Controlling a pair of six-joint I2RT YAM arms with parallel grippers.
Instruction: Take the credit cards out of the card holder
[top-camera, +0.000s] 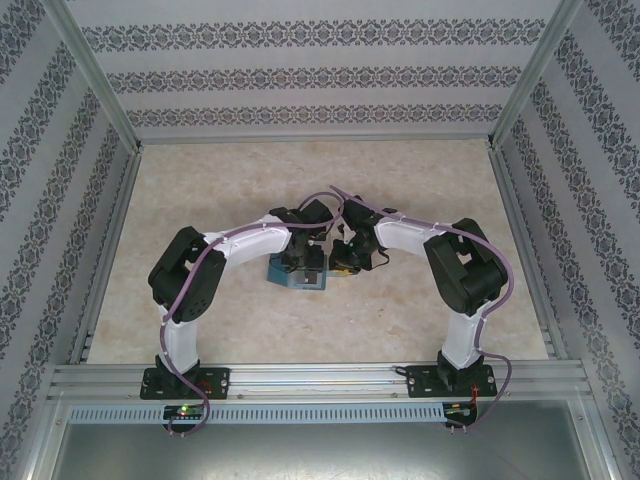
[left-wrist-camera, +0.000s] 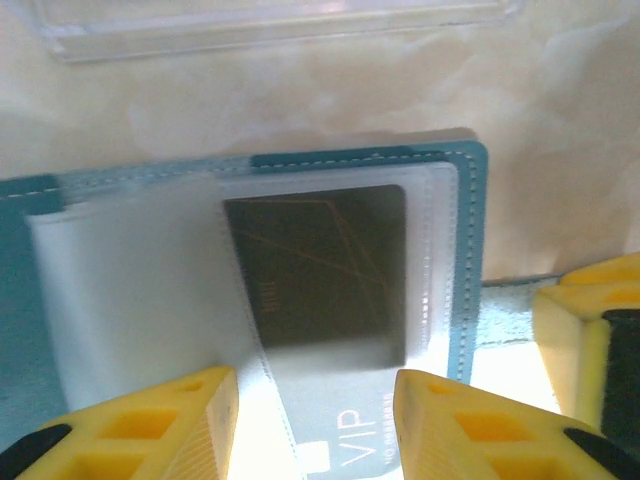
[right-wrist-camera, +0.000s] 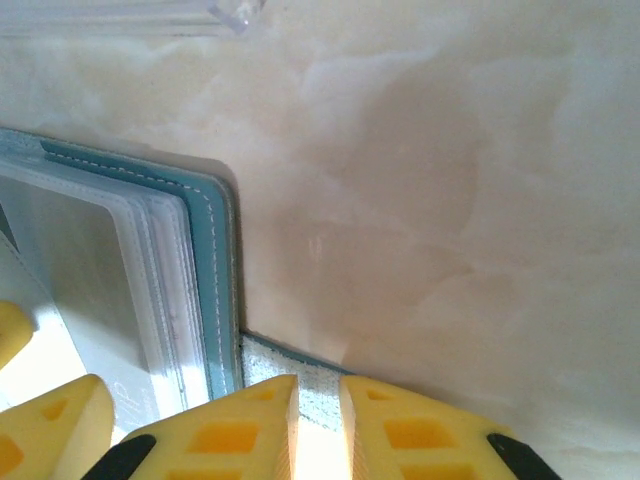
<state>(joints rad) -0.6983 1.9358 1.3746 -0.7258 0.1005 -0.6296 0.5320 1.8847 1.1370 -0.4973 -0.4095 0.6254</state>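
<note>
Extraction in hand: left gripper (left-wrist-camera: 318, 405) part-open over a thin grey-silver credit card (left-wrist-camera: 350, 445); right gripper (right-wrist-camera: 320, 405) anchoring.

The left jaws stand apart and grasp nothing. The card, marked VIP, lies between the yellow fingertips (left-wrist-camera: 470, 430), still inside the clear plastic sleeves (left-wrist-camera: 435, 270). Its darker part (left-wrist-camera: 320, 270) sits just beyond. The small teal-blue soft card holder (left-wrist-camera: 472, 250) lies open on the pale marbled table (right-wrist-camera: 450, 200), near the clear plastic tray (left-wrist-camera: 270, 30). The right gripper is closed narrowly on the holder's pale fuzzy strap tab (right-wrist-camera: 300, 385). Judgement: hold the tab down, close on the card's near end alone, clear of the loose sleeve leaf, and draw straight along the pocket.
</note>
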